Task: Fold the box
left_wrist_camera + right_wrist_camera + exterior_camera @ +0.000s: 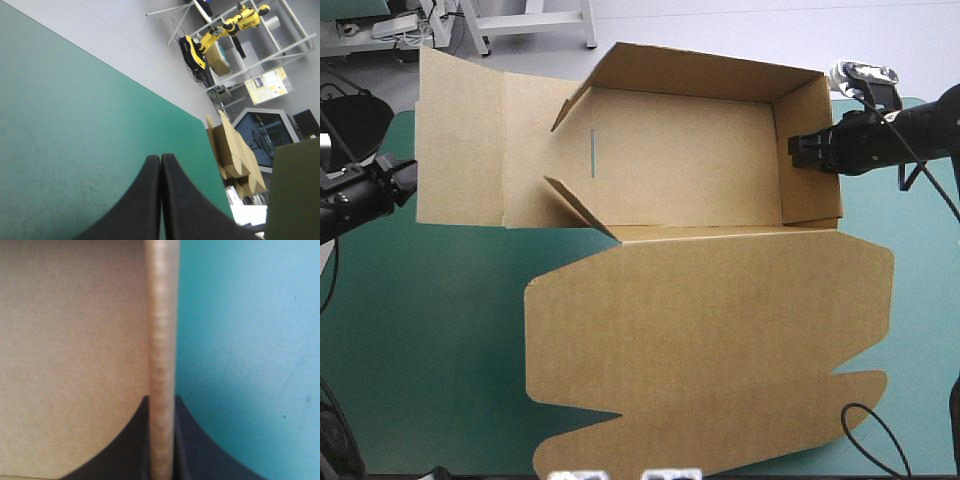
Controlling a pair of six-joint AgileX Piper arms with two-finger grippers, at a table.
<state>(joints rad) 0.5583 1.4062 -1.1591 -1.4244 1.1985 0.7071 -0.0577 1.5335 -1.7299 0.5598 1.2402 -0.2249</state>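
Box (700, 300): brown, mid-bench, running from the far edge nearly to the near edge.
- Far half stands as a part-raised tray. The far wall (710, 60) is up and the right wall (810, 150) is up. On the tray's left side two flaps (575, 205) lean inward, not tucked.
- A left panel (460, 140) extends toward the far-left corner.
- The lid (710, 350) slopes down over the teal-green cover (420, 350) toward the near edge, tabs at its near rim.

Right jaws: clenched on the right wall's upper edge. In the wrist view the board stands edge-on between the black fingers (135, 440), with the brown tray on one side and the teal-green cover on the other.

Left jaws: pressed together on nothing, fingers (145, 200) meeting in one point over bare cover near the bench's left edge. They are just beside the left panel's outer edge; contact cannot be told.

Stack of brown board (231, 145) shows past the bench corner.
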